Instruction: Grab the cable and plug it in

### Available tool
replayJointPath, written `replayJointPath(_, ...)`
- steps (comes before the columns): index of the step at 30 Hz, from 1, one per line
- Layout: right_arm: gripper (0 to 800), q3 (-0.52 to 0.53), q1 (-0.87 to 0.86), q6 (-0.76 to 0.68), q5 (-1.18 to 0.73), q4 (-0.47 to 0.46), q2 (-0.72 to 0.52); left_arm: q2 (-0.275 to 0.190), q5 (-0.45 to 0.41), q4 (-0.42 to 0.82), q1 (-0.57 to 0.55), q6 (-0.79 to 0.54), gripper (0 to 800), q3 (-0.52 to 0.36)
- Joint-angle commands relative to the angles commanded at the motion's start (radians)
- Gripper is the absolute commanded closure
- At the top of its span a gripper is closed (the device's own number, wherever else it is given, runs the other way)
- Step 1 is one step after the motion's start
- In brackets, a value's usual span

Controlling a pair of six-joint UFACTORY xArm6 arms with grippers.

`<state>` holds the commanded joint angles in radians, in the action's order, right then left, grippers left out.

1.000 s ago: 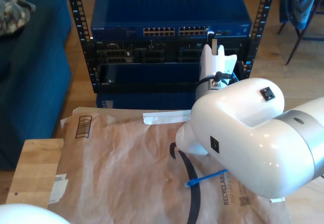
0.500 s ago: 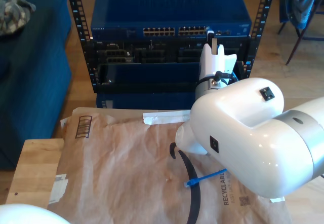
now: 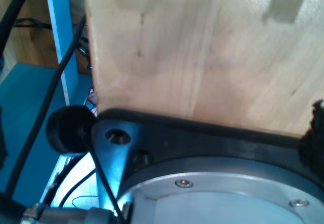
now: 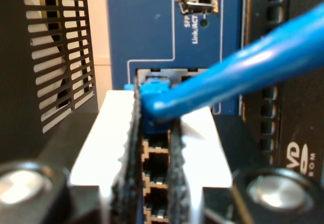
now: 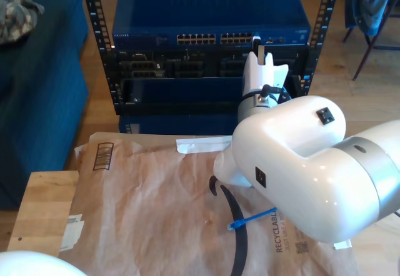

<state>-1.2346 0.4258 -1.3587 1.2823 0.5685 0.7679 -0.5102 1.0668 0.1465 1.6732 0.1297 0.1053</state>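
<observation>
In the exterior view, my second gripper (image 5: pixel 257 45) had edged closer to the dark-blue metal network switch (image 5: pixel 209 20), nearing insertion. The second wrist view showed its jaws nearly closed, pinching the thin bright-blue Ethernet cable (image 4: pixel 212 84), plug at the ports just ahead. My first gripper's jaws: wide open.

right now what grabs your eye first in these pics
The big white arm bulks at the exterior view's right, reaching toward the blue network switch in the rack. My second hand is shut on the blue cable, its plug end right at the switch's ports; the cable's other end lies on the brown paper.
</observation>
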Motion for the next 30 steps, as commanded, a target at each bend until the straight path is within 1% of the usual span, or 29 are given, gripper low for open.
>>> replayJointPath(5, 799, -0.011, -0.002, 0.0, -0.012, 0.002, 0.002, 0.0, 0.0, 0.0, 0.0, 0.0, 0, 0.0)
replayJointPath(8, 799, -0.041, -0.011, 0.0, -0.035, 0.0, 0.015, 0.0, 0.0, 0.0, 0.0, 0.0, 0, 0.0)
replayJointPath(11, 797, -0.034, -0.011, -0.002, -0.032, 0.0, 0.015, 0.0, 0.0, 0.0, 0.0, 0.0, 0, 0.0)
replayJointPath(12, 778, -0.029, -0.011, -0.003, -0.031, 0.0, 0.015, 0.0, 0.0, 0.0, 0.0, 0.0, 0, 0.0)
replayJointPath(14, 705, -0.006, -0.012, -0.003, -0.032, 0.0, 0.014, 0.0, 0.0, 0.0, 0.0, 0.0, 0, 0.0)
replayJointPath(16, 595, 0.026, -0.011, -0.006, -0.032, 0.0, -0.005, 0.0, 0.0, 0.0, 0.0, 0.0, 0, 0.0)
replayJointPath(17, 568, 0.041, -0.011, -0.015, -0.032, 0.0, -0.02, 0.0, 0.0, 0.0, 0.0, 0.0, 0, 0.0)
replayJointPath(19, 482, 0.071, -0.009, -0.029, -0.031, 0.002, -0.052, 0.0, 0.0, 0.0, 0.0, 0.0, 0, 0.0)
replayJointPath(22, 427, 0.123, 0.008, -0.031, -0.032, 0.002, -0.101, 0.0, 0.0, 0.0, 0.0, 0.0, 0, 0.0)
replayJointPath(25, 364, 0.196, 0.012, -0.029, -0.046, 0.002, -0.167, 0.0, 0.0, 0.0, 0.0, 0.0, 0, 0.0)
replayJointPath(27, 303, 0.259, 0.023, -0.028, -0.089, 0.002, -0.227, 0.0, 0.0, 0.0, 0.0, 0.0, 0, 0.0)
replayJointPath(30, 249, 0.358, 0.049, -0.025, -0.184, 0.0, -0.331, 0.0, 0.0, 0.0, 0.0, 0.0, 0, 0.0)
